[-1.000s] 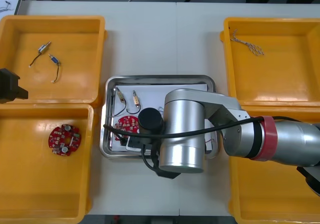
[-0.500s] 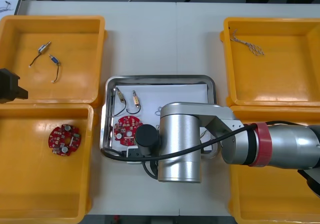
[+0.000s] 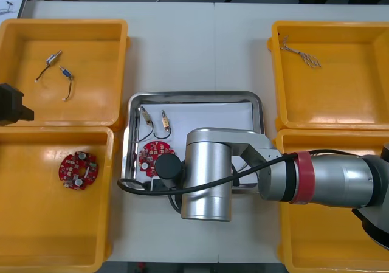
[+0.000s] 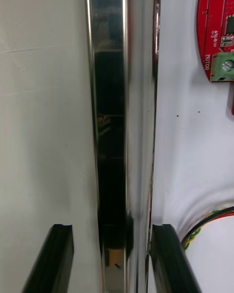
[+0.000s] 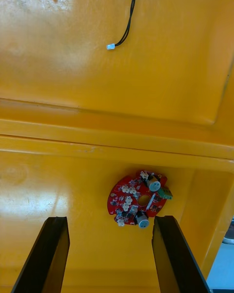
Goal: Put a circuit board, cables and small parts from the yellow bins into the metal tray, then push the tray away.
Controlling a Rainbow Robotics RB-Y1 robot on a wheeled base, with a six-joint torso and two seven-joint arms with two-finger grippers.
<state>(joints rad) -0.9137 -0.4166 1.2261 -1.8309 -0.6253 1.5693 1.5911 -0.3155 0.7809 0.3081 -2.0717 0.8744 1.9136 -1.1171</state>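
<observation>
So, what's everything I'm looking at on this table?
Bins: four, yellow, two each side of the table.
Tray: one, shiny metal, white inside, between the bins.
Circuit boards: two, red, one in the left near bin, one in the tray.
Small metal parts: four, silvery, two in the left far bin, two in the tray.
Twisted cable: one, pale, right far bin.
Red and yellow cable: one, in the tray.
Left gripper: black fingers, open, above the left near bin.
Right gripper: black fingers, open, astride the tray's rim.
</observation>
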